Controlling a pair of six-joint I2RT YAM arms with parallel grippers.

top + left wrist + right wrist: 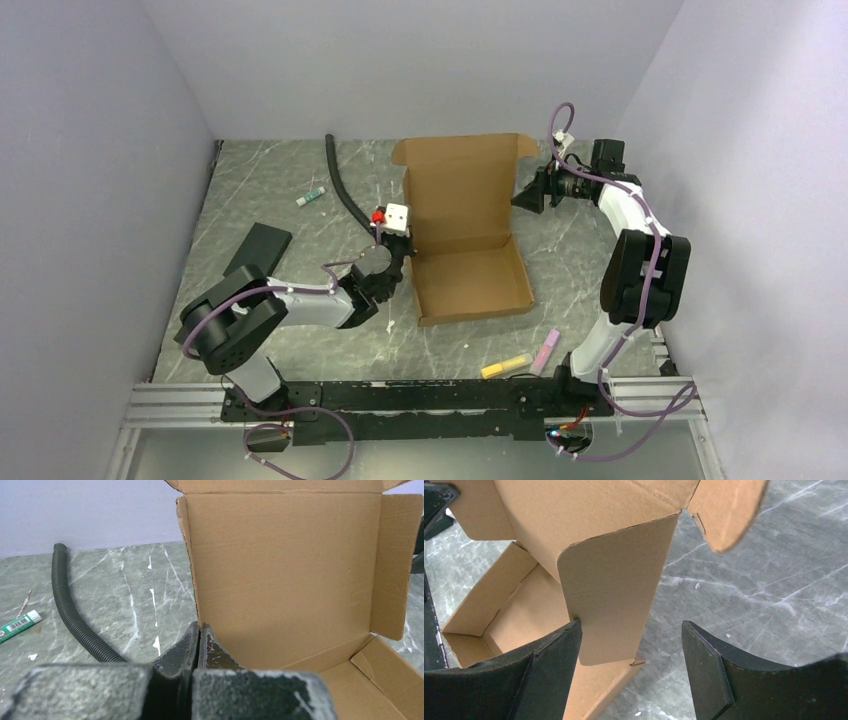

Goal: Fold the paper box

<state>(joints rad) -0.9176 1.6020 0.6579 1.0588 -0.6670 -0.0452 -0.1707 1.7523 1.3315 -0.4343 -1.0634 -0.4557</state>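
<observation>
2 arms out, 1 pair of fingers shut, 1 spread.
Left arm (310,305) reaches toward 1 o'clock, left fingers (185,647) pressed together; right arm (648,275) rises toward 12 o'clock, right fingers (549,665) spread, aimed at 9 o'clock.

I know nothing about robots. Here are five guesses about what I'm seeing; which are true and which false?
1. The paper box has its lid standing upright. True.
2. The left end effector is wide open. False: its jaws are shut, right by the box's left edge.
3. The right end effector is open, with the lid's side flap between its jaws. True.
4. The black corrugated hose lies inside the box. False: it lies on the table, left of the box.
5. A yellow marker lies on the table near the right arm's base. True.
</observation>
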